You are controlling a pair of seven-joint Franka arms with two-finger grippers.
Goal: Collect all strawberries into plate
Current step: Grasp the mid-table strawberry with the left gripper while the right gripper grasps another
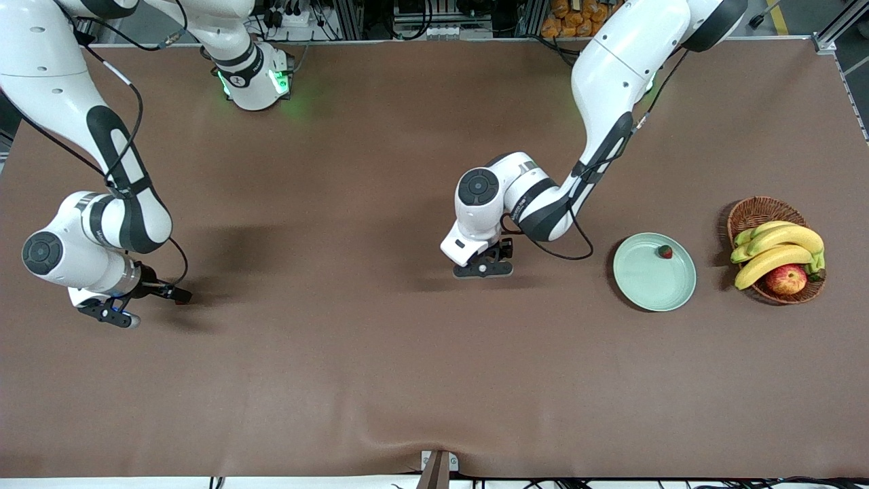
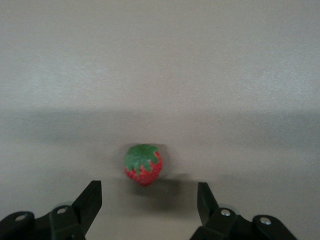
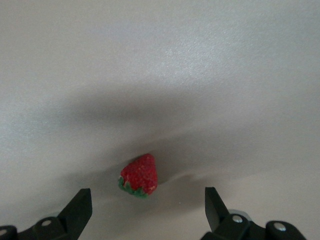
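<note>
The bench (image 1: 380,380) was seen covered in brown cloth. Toward the left arm's end of it a pale mint-green plate (image 1: 645,285) was laid, with a wicker basket (image 1: 753,210) of bananas (image 1: 781,248) and an apple (image 1: 786,279) just beside the plate, nearer still to that end. One strawberry (image 1: 665,252) was found lying in the plate, close to its rim.

The left gripper (image 1: 483,266) was held low over the bench, well apart from the plate toward the right arm's end, its jaws apart on either side of a second strawberry (image 2: 143,164) that lay untouched on the cloth. The right gripper (image 1: 163,295) was held low much farther from the plate, its jaws wide apart about a third strawberry (image 3: 139,176), also lying free on the bench.
</note>
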